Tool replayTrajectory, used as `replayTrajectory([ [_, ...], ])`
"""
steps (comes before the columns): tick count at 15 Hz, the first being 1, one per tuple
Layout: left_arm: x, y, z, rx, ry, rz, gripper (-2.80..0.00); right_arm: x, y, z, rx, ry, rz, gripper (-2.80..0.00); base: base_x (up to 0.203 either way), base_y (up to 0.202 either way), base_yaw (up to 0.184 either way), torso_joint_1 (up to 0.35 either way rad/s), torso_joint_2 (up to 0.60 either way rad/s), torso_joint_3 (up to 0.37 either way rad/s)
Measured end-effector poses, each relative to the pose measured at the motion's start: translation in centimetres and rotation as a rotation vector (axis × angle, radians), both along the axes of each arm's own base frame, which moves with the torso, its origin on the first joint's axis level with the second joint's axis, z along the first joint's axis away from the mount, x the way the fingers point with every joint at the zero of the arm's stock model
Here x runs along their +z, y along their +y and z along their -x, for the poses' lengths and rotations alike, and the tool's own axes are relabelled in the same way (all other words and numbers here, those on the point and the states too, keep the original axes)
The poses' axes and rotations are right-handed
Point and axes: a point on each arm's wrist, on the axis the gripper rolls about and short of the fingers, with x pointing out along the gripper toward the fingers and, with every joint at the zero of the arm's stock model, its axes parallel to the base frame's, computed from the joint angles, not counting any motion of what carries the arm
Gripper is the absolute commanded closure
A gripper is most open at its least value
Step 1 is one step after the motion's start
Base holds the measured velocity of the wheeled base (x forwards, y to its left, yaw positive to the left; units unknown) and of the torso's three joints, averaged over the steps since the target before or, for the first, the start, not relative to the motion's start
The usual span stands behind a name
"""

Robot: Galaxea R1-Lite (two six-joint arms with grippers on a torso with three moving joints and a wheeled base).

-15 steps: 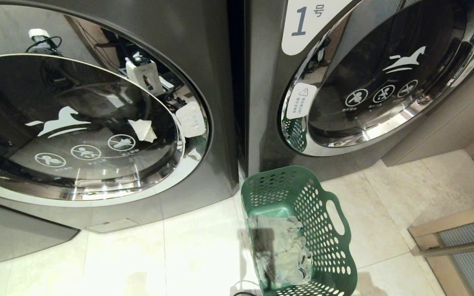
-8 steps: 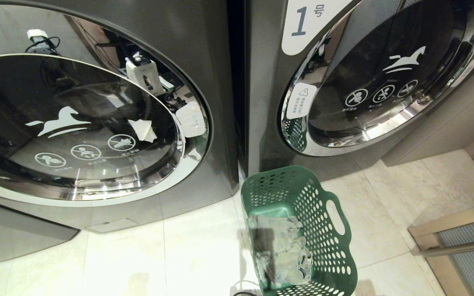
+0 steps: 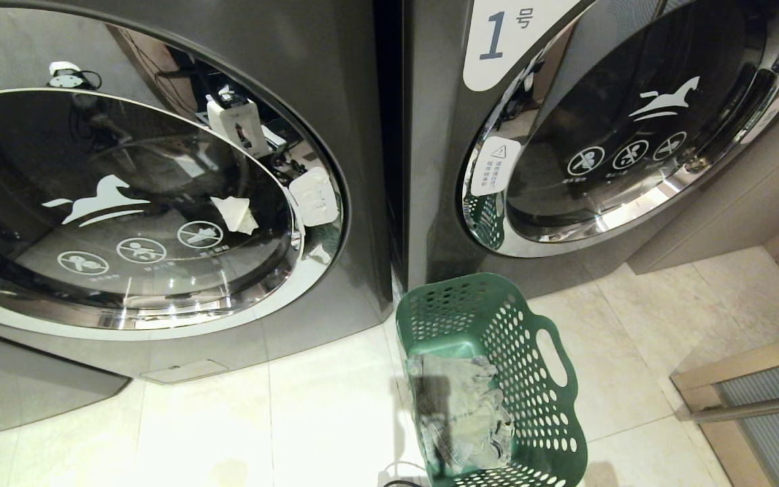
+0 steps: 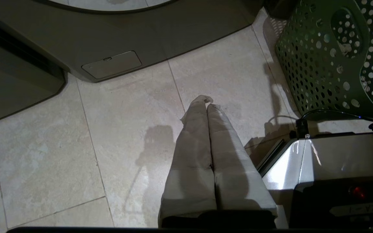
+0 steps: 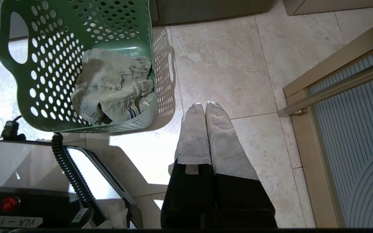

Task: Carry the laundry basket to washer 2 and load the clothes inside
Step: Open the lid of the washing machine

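The green laundry basket (image 3: 491, 379) stands on the floor tiles in front of the gap between two dark grey washers. The light denim clothes (image 3: 464, 412) lie inside it. The right washer carries the label "1" (image 3: 498, 40). The left washer (image 3: 356, 135) shows no number, so I cannot tell if it is washer 2. Both doors are closed. My left gripper (image 4: 207, 101) hangs shut and empty over bare tile, with the basket (image 4: 329, 64) off to its side. My right gripper (image 5: 203, 104) is shut and empty beside the basket (image 5: 44, 64) and the clothes (image 5: 112, 87). Neither arm appears in the head view.
My own base (image 4: 319, 161), with a black cable, sits close behind the basket. A beige door frame with a metal bar (image 5: 335, 84) borders the floor on the right. Pale floor tiles (image 3: 261, 419) lie in front of the left washer.
The basket, clothes and washers stay put. Only a small reflection in the left washer's door has shifted slightly downward.
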Motion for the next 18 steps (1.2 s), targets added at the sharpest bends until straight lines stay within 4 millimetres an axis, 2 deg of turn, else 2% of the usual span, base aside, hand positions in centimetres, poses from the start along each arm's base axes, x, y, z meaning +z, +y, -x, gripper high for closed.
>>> replayTrajectory([
  [5, -0.18, 0.04, 0.41, 0.019, -0.052, 0.015, 0.0, 0.02, 0.0, 0.02, 0.0, 0.001, -0.004, 0.0, 0.0, 0.0, 0.0, 0.0, 0.0, 0.0],
  [18, -0.23, 0.07, 0.44, 0.034, -0.057, 0.015, 0.0, -0.06, -0.01, -0.04, -0.004, -0.001, -0.004, 0.0, 0.0, 0.0, 0.0, 0.0, 0.0, 0.0],
])
